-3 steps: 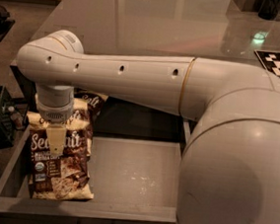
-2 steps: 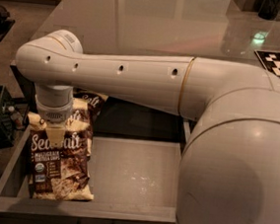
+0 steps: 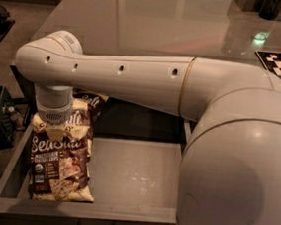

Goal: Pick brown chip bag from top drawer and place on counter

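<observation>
One big white arm [image 3: 134,79] crosses your view, over the glossy table [image 3: 154,21] and the open top drawer [image 3: 134,173]. The brown chip bag [image 3: 60,169] lies flat at the left side of the drawer floor. The tool [image 3: 54,126] points down at the bag's upper edge; you cannot tell whether it grips.

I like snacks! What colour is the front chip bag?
The bag is dark brown with cream bands, camera view. Claw over its top.

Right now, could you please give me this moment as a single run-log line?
gripper: down at top edge of brown chip bag | brown chip bag: lying in top drawer | counter: no bag yet
</observation>
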